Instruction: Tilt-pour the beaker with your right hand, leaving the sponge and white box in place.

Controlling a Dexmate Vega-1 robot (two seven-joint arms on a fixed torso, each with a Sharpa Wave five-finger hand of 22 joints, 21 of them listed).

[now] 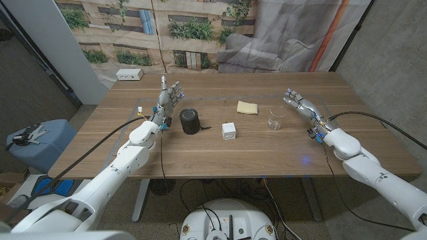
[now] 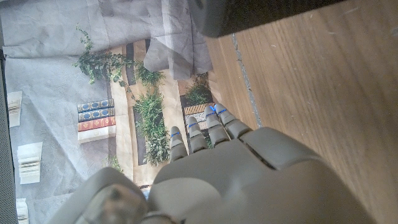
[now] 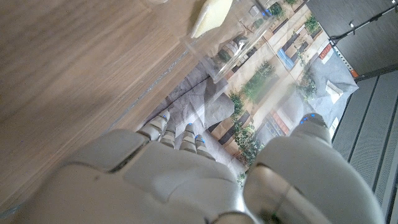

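Note:
A clear glass beaker (image 1: 276,119) stands upright on the wooden table (image 1: 220,150), right of centre; the right wrist view catches the beaker (image 3: 214,53) just beyond my fingertips. The yellow sponge (image 1: 247,108) lies behind and to the left of it, and the sponge (image 3: 210,17) appears at the edge of the right wrist view. A small white box (image 1: 229,131) sits near the table's middle. My right hand (image 1: 301,106) is open, fingers apart, a short way right of the beaker and not touching it. My left hand (image 1: 168,98) is open, raised beside a black cylinder.
A black cylinder (image 1: 189,121) stands left of the white box, close to my left hand, and the cylinder (image 2: 261,14) shows in the left wrist view. A white power strip (image 1: 129,75) lies at the far left corner. A printed backdrop hangs behind the table.

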